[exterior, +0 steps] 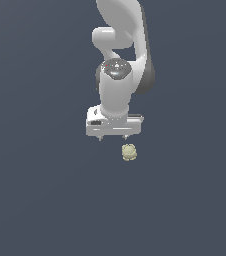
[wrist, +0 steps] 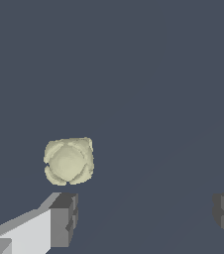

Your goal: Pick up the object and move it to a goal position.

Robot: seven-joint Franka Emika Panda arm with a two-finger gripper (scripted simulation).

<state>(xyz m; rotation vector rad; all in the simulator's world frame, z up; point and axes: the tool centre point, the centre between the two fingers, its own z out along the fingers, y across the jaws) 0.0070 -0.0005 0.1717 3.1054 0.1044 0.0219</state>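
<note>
While end effector [exterior: 113, 137] gapes, object [exterior: 129, 152] lies outside.

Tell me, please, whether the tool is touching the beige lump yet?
Apart. The wrist view shows bare floor between the beige lump and the tool, whose fingers stand wide open.

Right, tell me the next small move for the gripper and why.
Probably shift the gripper sideways toward the exterior view's right to centre it over the object, then descend. Its jaws are open and wider than the object, but the wrist view shows the object off-centre, near one finger instead of midway between them, and not yet enclosed.
</note>
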